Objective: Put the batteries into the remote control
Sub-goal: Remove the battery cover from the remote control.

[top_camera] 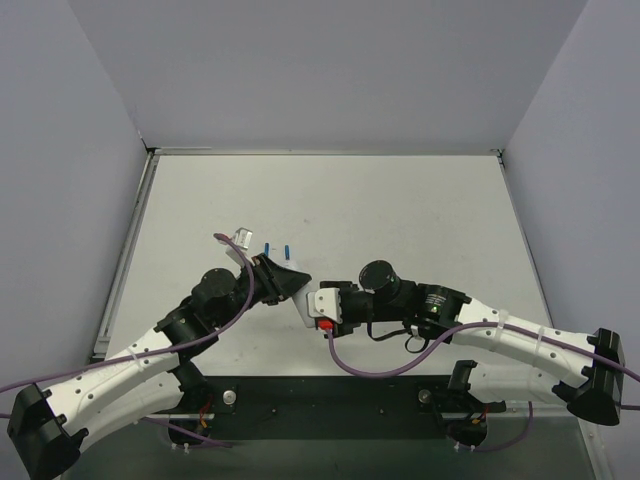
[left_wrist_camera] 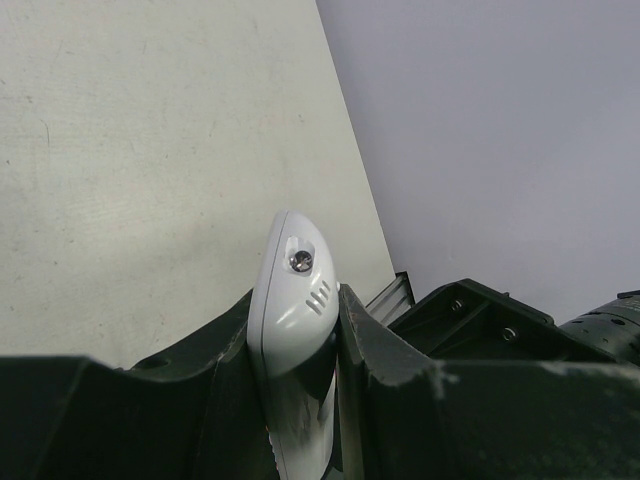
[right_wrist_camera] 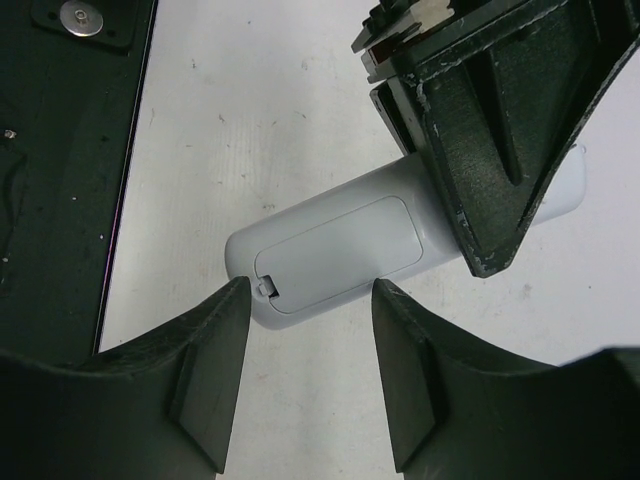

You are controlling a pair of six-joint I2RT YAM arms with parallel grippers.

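Note:
The remote control point(right_wrist_camera: 330, 250) is a white oblong held above the table, its plain back and closed battery cover facing my right wrist camera. My left gripper point(left_wrist_camera: 295, 340) is shut on it, one finger point(right_wrist_camera: 500, 130) crossing its far end. In the left wrist view the remote point(left_wrist_camera: 295, 300) stands edge-on between the jaws. My right gripper point(right_wrist_camera: 312, 290) is open, its tips on either side of the remote's latch end, with a gap on the right. In the top view the grippers meet at mid-table point(top_camera: 325, 305) around the remote point(top_camera: 306, 308). Two blue batteries point(top_camera: 278, 247) lie just behind the left gripper point(top_camera: 280, 280).
Grey walls enclose the white table point(top_camera: 400, 210) on three sides. A metal rail point(top_camera: 125, 260) runs along its left edge. A dark base plate point(right_wrist_camera: 60, 150) with the arm mounts lies along the near edge.

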